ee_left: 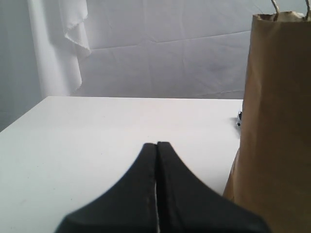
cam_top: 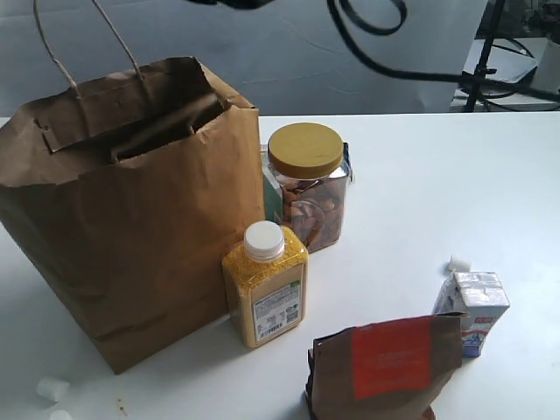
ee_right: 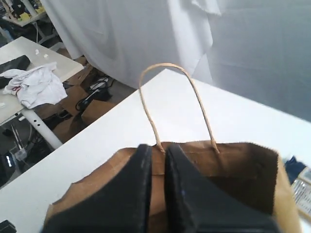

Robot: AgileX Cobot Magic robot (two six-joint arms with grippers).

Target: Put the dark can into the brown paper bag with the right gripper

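The brown paper bag [cam_top: 131, 210] stands upright at the left of the table, mouth open and cord handles up. My right gripper [ee_right: 158, 148] hangs over the bag's [ee_right: 233, 165] open mouth, its black fingers a narrow gap apart with nothing between them. In the exterior view only a black piece of that arm [cam_top: 236, 3] shows at the top edge. The dark can is not in view. My left gripper [ee_left: 156, 144] is shut and empty, well above the table beside the bag's [ee_left: 277, 121] side wall.
Right of the bag stand a yellow-lidded nut jar [cam_top: 306, 184] and a white-capped yellow bottle [cam_top: 265, 284]. A dark-brown pouch with a red label [cam_top: 385, 363] and a small milk carton [cam_top: 472, 311] sit near the front. Black cables [cam_top: 385, 52] hang behind.
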